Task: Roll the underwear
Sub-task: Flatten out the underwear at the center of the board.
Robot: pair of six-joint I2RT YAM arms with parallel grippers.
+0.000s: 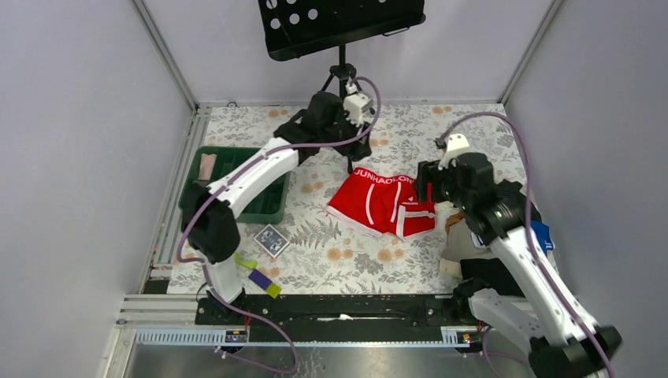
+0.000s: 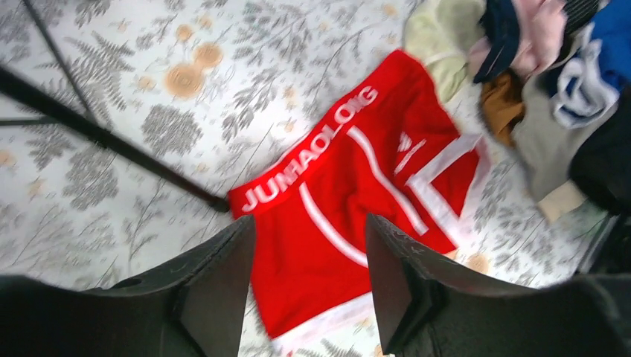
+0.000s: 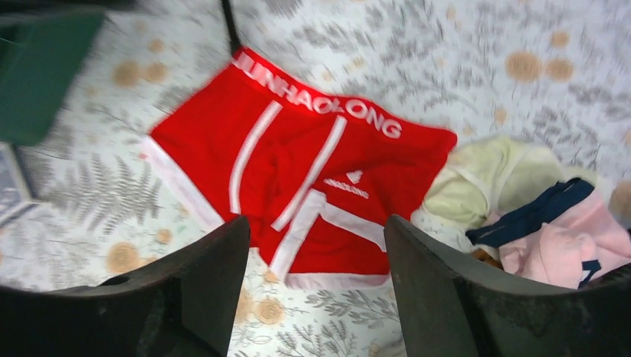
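The red underwear (image 1: pixel 381 203) lies spread flat on the flowered cloth in mid-table, its lettered waistband toward the back and white trim on the leg hems. It shows in the left wrist view (image 2: pixel 357 193) and the right wrist view (image 3: pixel 298 171). My left gripper (image 1: pixel 354 126) hovers above the table behind the underwear's back left corner, open and empty (image 2: pixel 309 286). My right gripper (image 1: pixel 429 183) hovers at the underwear's right edge, open and empty (image 3: pixel 316 286).
A pile of clothes (image 1: pixel 480 236) lies right of the underwear, also seen in the right wrist view (image 3: pixel 536 208). A green bin (image 1: pixel 236 183) stands at the left. A black music stand (image 1: pixel 340 27) rises at the back, one leg (image 2: pixel 111 137) close to the waistband. A card pack (image 1: pixel 270 240) lies near front left.
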